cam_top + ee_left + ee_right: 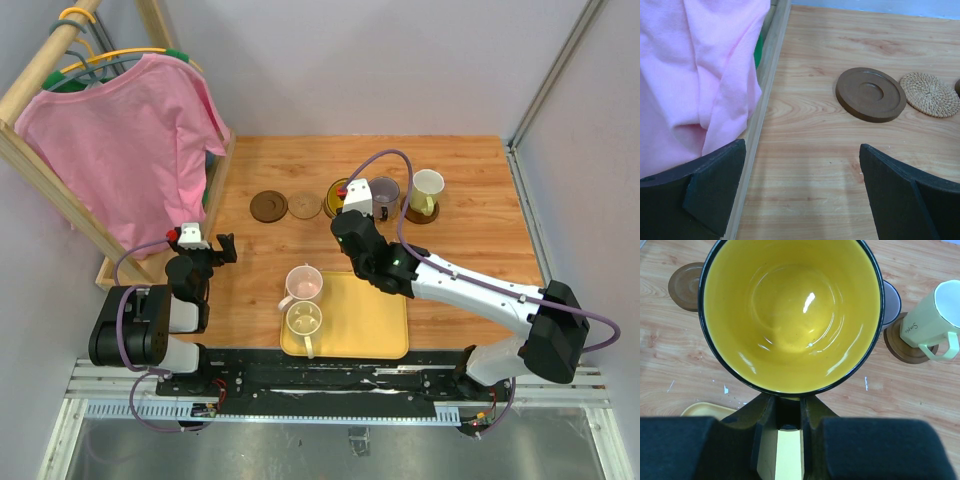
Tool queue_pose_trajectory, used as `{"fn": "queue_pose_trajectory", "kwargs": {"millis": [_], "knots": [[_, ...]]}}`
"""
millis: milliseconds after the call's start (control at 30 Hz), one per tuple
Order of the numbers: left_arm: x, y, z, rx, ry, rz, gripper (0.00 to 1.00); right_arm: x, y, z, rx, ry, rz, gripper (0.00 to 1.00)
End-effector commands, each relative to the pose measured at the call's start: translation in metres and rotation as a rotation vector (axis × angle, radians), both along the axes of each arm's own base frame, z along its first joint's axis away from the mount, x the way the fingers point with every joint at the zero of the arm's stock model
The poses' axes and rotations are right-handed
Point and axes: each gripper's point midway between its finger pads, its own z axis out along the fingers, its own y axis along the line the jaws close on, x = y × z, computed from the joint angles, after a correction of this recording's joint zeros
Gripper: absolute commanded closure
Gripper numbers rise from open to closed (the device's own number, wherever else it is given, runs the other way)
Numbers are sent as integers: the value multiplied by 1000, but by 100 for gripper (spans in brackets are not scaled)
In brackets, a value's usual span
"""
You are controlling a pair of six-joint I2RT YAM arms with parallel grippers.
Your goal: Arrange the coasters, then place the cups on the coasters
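My right claw (pixel 788 420) clenched on yellow mug (pixel 790 315), seemingly by its handle, mug just ahead of it | my left claw (pixel 802 200) released, dark brown coaster (pixel 870 94) ahead-right on worktop (pixel 815 150), woven coaster (pixel 931 94) beside it.

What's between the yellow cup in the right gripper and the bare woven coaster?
Nothing visible: the yellow cup, held by the right gripper, is right beside the woven coaster, with no object between them.

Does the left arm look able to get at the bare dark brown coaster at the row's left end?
Likely yes: the left gripper is open and empty, nothing stands between it and the dark brown coaster, and the right gripper holds the yellow mug farther right.
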Motion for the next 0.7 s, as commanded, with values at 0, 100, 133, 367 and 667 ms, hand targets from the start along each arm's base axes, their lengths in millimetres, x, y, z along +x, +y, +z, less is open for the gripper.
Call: {"fn": "queue_pose_trajectory", "kwargs": {"millis": [0, 100, 133, 367, 667], "knots": [[5, 0, 14, 9, -51, 1, 0, 13, 2, 40, 107, -89, -37, 99], [5, 0, 14, 9, -51, 1, 0, 13, 2, 41, 109, -89, -36, 99], [5, 0, 14, 9, -51, 1, 0, 13, 3, 41, 109, -89, -37, 99], [5, 1, 14, 8, -51, 1, 0, 19, 6, 37, 100, -80, -40, 99], [5, 0, 14, 8, -52, 0, 0, 41, 22, 32, 90, -76, -63, 99]]}}
